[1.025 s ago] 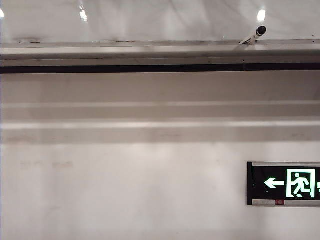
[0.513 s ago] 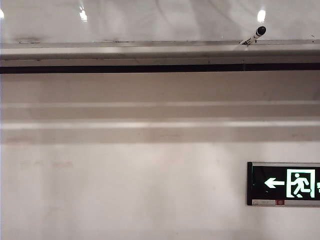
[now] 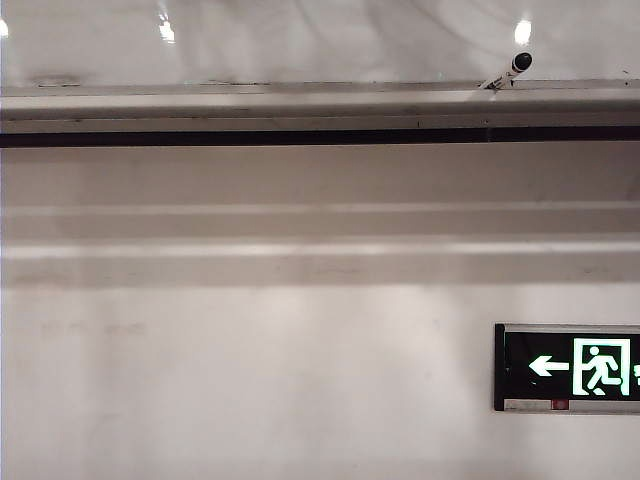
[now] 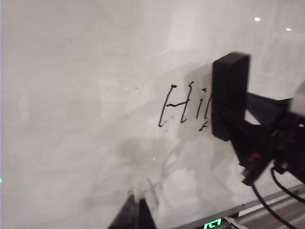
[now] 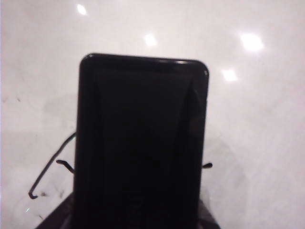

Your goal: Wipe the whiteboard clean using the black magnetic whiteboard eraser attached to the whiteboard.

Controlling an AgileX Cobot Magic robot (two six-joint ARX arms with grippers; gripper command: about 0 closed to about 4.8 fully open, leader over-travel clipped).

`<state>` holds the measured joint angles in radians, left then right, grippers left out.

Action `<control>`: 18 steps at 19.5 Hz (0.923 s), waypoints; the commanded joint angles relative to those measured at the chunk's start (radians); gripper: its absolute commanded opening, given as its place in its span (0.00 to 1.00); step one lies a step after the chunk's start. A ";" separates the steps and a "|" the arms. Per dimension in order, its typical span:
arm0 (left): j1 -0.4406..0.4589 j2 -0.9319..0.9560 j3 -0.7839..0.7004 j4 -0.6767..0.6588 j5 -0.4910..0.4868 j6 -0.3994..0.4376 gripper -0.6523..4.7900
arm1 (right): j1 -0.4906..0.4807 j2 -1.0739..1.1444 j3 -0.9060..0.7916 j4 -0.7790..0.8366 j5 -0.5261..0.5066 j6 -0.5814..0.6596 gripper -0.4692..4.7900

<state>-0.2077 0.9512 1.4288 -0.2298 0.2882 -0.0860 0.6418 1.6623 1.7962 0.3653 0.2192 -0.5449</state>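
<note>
Whiteboard (image 4: 95, 71) surface is glossy white and reflects round ceiling lights; faint grey smears cross its lower area. Black handwritten strokes (image 4: 178, 106) remain on it, partly covered by the eraser (image 4: 230, 95). In the exterior view only the board's bottom strip (image 3: 300, 40) appears, above a long grey metal ledge (image 3: 300, 105) with a marker (image 3: 508, 72) lying on it. An exit sign (image 3: 570, 366) hangs on the wall below.

Eraser is a black rectangular block with rounded corners, held just off the board in front of the right end of the writing. Right gripper (image 4: 250, 138) grasps the eraser from behind; in the right wrist view the eraser (image 5: 140, 143) fills most of the frame.

Left gripper (image 4: 136, 217) sits close to the board, well apart from the writing, fingers clenched with nothing between them.
</note>
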 commanded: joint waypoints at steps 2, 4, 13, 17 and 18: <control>-0.001 -0.003 0.004 0.005 0.008 0.000 0.11 | -0.001 0.047 0.074 -0.042 0.057 -0.002 0.36; -0.001 -0.003 0.004 0.005 0.009 0.000 0.11 | -0.001 0.080 0.132 -0.085 0.078 -0.003 0.36; -0.001 -0.002 0.004 0.005 0.008 0.000 0.11 | 0.000 0.128 0.229 -0.212 0.101 -0.003 0.91; -0.001 -0.003 0.004 0.004 0.006 0.000 0.11 | 0.038 0.097 0.233 -0.258 0.108 -0.004 0.91; -0.001 -0.003 0.004 0.003 0.006 0.000 0.11 | 0.053 0.078 0.234 -0.280 0.117 -0.005 0.91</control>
<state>-0.2077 0.9512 1.4288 -0.2329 0.2882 -0.0860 0.6750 1.7733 2.0193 0.0921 0.3267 -0.5507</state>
